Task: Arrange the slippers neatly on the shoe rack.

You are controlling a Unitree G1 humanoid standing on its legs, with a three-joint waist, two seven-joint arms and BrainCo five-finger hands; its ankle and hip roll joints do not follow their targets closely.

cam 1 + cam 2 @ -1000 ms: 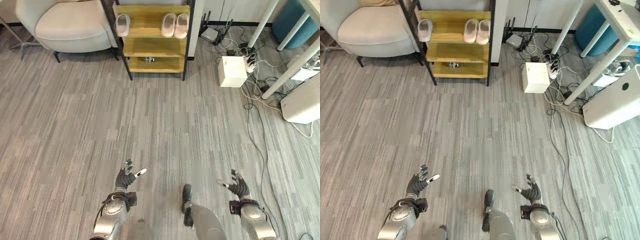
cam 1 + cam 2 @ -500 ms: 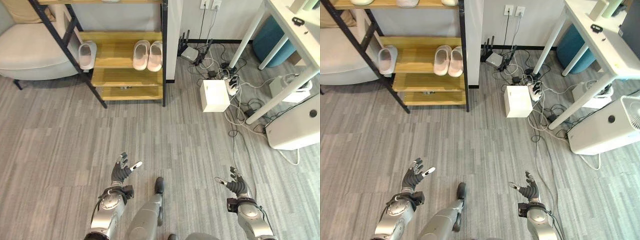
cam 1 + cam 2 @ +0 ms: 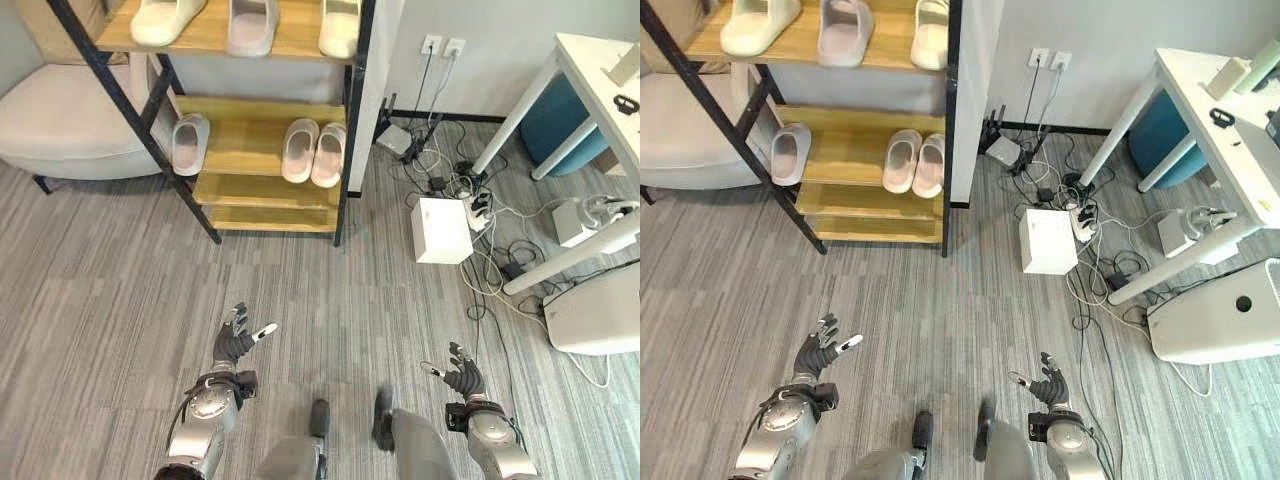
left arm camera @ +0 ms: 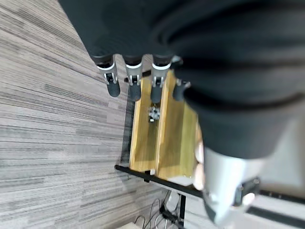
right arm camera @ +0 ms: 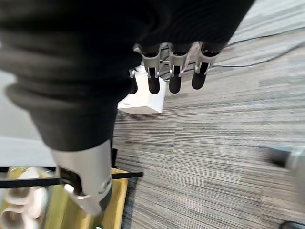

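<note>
Six slippers are sitting on the black-framed wooden shoe rack [image 3: 262, 190], and both hands are hovering empty over the grey floor.

Two pale cream slippers [image 3: 240, 20] with a greyish-mauve one between them are lying in a row on the top shelf; on the shelf below, one single pale pink slipper [image 3: 188, 143] is resting at the left end and a pair of pale pink slippers [image 3: 313, 152] at the right. The left hand [image 3: 235, 345] and the right hand [image 3: 460, 378] are holding their fingers released, grasping nothing, well apart from the rack.
</note>
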